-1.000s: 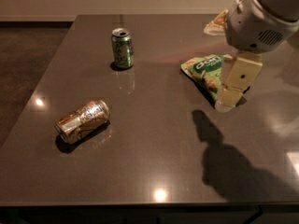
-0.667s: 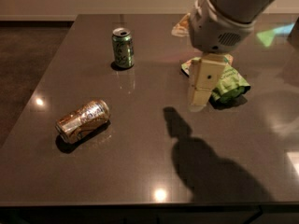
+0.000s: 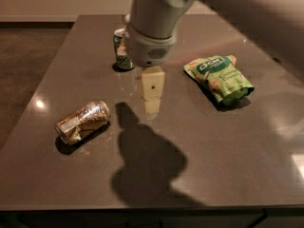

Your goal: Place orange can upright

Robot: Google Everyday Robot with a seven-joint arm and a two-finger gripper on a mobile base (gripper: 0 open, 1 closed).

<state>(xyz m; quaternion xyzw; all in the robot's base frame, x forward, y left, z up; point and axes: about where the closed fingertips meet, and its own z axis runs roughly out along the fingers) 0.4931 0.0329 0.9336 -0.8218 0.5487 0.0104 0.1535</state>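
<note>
Betw. grn can (image 3: 119, 50) & bag (image 3: 219, 77): pincer (image 3: 152, 102)

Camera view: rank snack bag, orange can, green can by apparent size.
1. Snack bag, largest.
2. Orange can, on its side.
3. Green can looks smallest, but it's farther and partly behind the arm: unsure.
Gripper hovers above the table between them.

Room was dim, warm-toned. Light fell from overhead, far side: gripper (image 3: 152, 109), hanging over centre of table (image 3: 228, 165), threw broad dark shadow (image 3: 148, 163) toward near edge. Smaller shadow lay near-left of orange can (image 3: 83, 122); its metal glinted. Small glare spot (image 3: 39, 103) showed on glossy tabletop at left, larger pale one at right edge. Across top right, arm (image 3: 237, 4) looked washed out, smeared. Beyond table's left side, floor (image 3: 23, 80) was nearly black.
</note>
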